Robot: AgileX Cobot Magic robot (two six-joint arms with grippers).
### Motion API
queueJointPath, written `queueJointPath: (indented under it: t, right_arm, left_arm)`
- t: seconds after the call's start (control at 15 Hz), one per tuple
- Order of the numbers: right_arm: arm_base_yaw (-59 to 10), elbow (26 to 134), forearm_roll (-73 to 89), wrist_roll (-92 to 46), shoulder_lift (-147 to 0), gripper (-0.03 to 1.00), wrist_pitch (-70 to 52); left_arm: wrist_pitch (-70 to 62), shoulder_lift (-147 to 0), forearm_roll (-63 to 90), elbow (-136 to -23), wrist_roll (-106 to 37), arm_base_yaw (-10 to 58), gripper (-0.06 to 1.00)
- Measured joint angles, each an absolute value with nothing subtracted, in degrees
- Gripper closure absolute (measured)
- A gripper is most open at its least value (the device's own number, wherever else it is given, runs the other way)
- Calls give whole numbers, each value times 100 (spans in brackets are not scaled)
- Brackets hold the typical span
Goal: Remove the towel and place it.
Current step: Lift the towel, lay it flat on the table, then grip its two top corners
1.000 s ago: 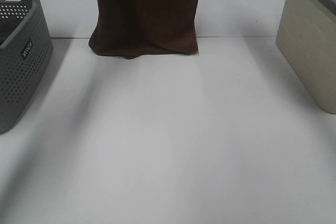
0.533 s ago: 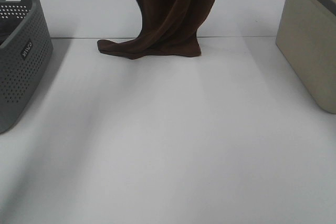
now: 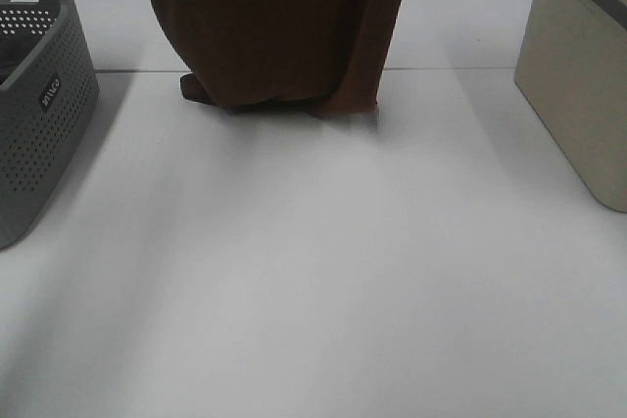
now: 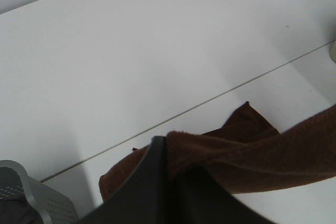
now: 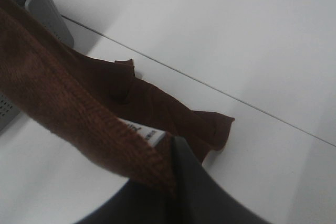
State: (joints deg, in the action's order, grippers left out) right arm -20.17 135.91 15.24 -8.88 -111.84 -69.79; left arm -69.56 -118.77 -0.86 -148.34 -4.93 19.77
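The maroon towel [image 3: 279, 26] hangs as a broad sheet from above the top of the exterior view. Its lower end rests bunched on the white table [image 3: 313, 271] near the far edge. Neither gripper shows in that view. In the left wrist view my left gripper [image 4: 161, 145] is shut on the towel's [image 4: 252, 156] upper hem, and the cloth stretches away taut. In the right wrist view my right gripper [image 5: 173, 145] is shut on the other upper corner of the towel [image 5: 73, 103], right by its small white tag [image 5: 143, 132].
A grey perforated basket [image 3: 39, 105] stands at the table's left edge; it also appears in the wrist views as basket [image 4: 23, 198] and basket [image 5: 39, 6]. A beige bin [image 3: 578, 85] stands at the right edge. White tabletop lies between them.
The towel went from a flat hanging sheet to a narrow twisted drape, and now hangs spread wide again. Its lower end has slid slightly nearer on the table.
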Motion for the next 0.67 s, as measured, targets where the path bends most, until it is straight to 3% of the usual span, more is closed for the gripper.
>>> queueJointPath:
  t: [0.33,0.67]
  right_arm:
    - [-2017,12588,1954,-882,-10290,96,-7002]
    - [-2017,9757,2338,-882,-8531,96,-7002]
  left_arm:
    - [-6967,-10388,34,-12639,-470,2023,94]
    - [-6967,-8629,0,-10308,-470,2441,94]
